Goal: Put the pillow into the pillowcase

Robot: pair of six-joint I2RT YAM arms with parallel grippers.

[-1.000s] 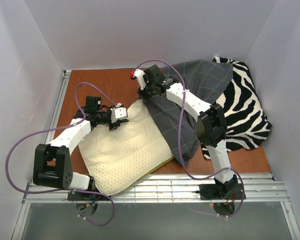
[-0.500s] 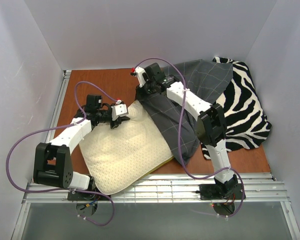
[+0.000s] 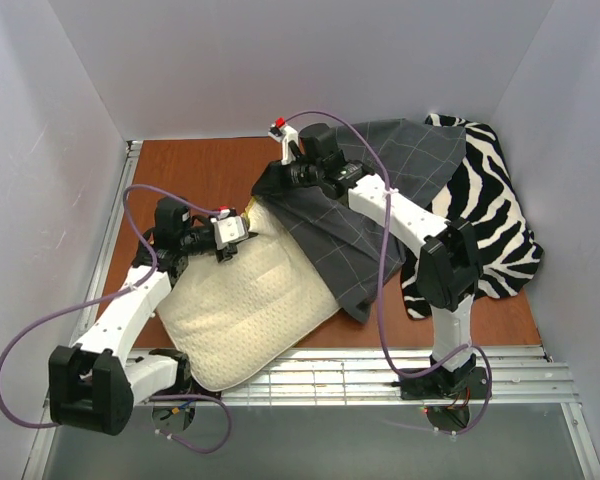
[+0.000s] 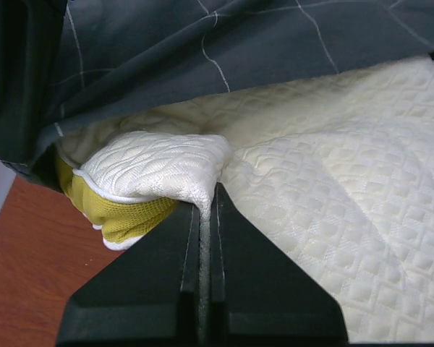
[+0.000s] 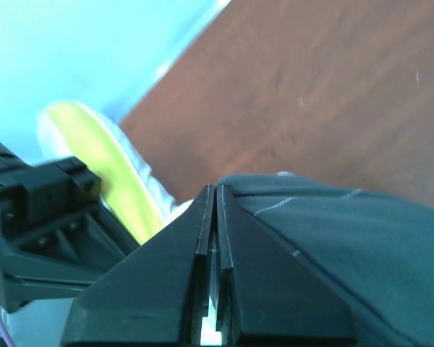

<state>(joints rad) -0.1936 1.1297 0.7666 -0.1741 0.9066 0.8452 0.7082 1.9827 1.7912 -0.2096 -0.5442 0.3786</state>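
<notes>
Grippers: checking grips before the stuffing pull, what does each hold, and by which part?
Left gripper pinches the pillow by its folded-up corner; right gripper pinches the pillowcase by its edge.

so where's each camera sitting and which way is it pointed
top external: above and behind, looking down on the table; left arm and right arm show.
left wrist: looks along its shut left claw pinching the pillow corner.
right wrist: looks along the shut right claw gripping the pillowcase edge.
Both wrist views share pillow and pillowcase.
</notes>
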